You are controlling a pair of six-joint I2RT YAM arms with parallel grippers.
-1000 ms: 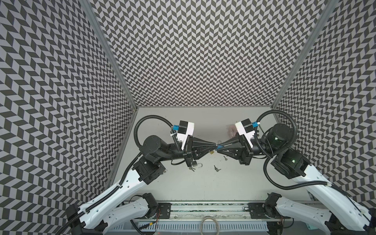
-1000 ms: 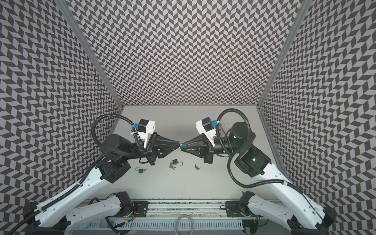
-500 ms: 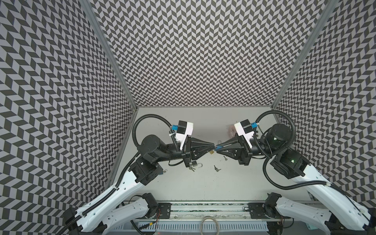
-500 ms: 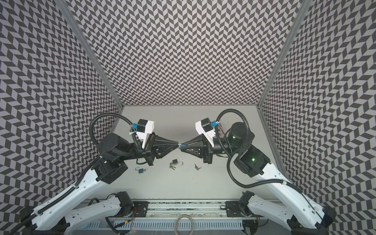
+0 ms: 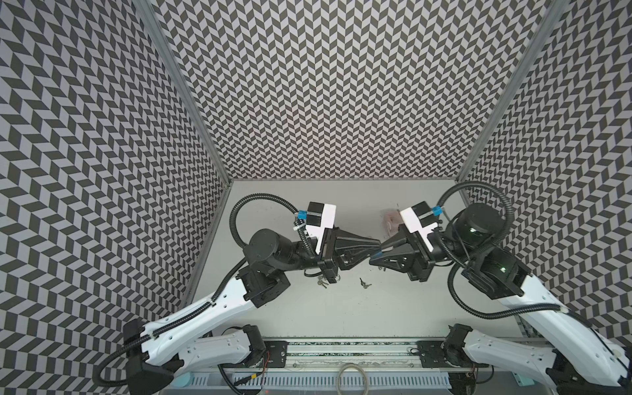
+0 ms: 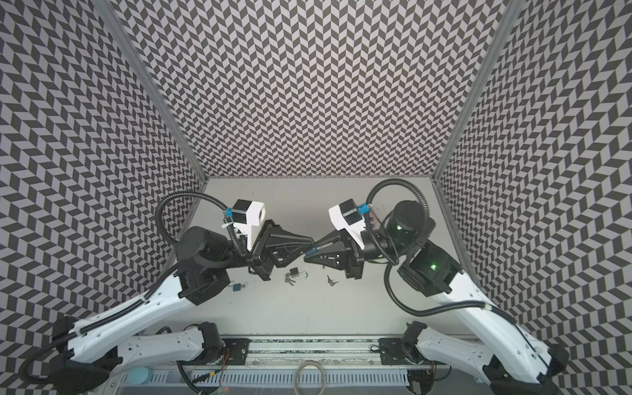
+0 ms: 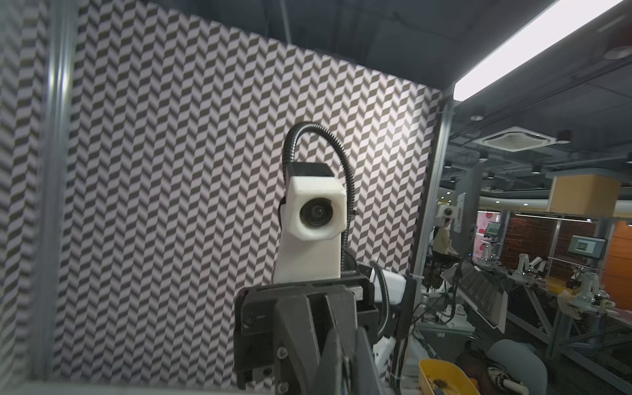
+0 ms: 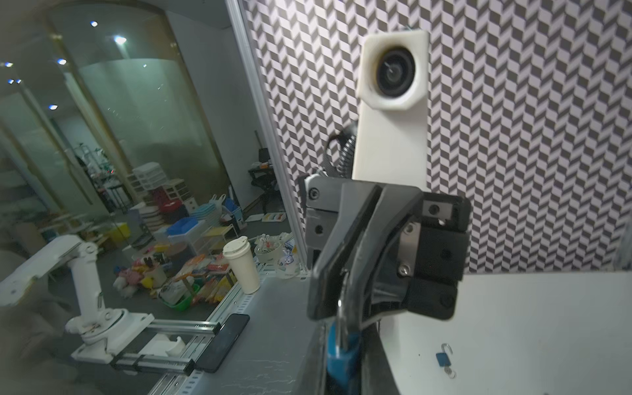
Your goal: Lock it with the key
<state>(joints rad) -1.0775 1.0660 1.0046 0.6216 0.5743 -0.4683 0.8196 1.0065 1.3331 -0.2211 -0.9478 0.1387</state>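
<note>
Right gripper [image 6: 307, 257] pinches blue padlock [image 8: 342, 357]. Left gripper [image 6: 309, 240] jaws are pressed together, just beside the padlock; contents indeterminate. Padlock markings are illegible.

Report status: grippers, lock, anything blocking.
Left gripper shut, contents hidden. Right gripper shut on blue padlock. Tip to tip in midair, nothing blocking.

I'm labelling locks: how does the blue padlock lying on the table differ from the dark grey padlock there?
The blue padlock has a blue body, the dark grey padlock an almost black one. In a top view the blue padlock lies far left, the dark grey padlock near the middle. Both lie flat, ungripped, shackles open.
</note>
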